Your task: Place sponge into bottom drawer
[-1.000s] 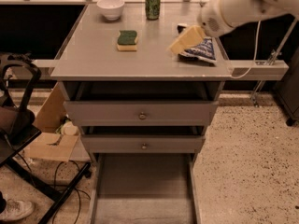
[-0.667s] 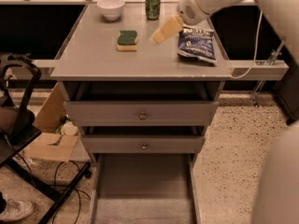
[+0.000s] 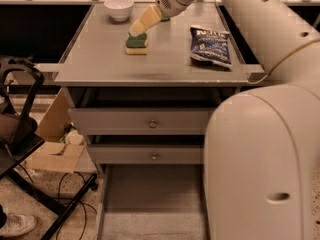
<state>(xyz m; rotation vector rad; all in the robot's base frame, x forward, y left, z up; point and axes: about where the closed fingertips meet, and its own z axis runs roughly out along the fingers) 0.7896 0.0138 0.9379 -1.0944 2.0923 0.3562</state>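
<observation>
The sponge [image 3: 136, 44], dark green on top with a yellow base, lies flat on the grey counter top [image 3: 165, 59], left of centre. My gripper [image 3: 138, 30] reaches in from the upper right and its pale fingertips sit above the sponge's far edge, still well clear of it. The bottom drawer [image 3: 150, 204] is pulled out below the two knobbed drawers; its flat grey floor shows, and my arm's large white body hides its right part.
A blue chip bag [image 3: 211, 45] lies on the counter to the right of the sponge. A white bowl [image 3: 119, 8] stands at the back left. A black chair [image 3: 20, 134] and a cardboard box [image 3: 57, 151] are on the floor at left.
My gripper has swung left across the counter from above the chip bag to the sponge, and the arm's body now fills the right of the view.
</observation>
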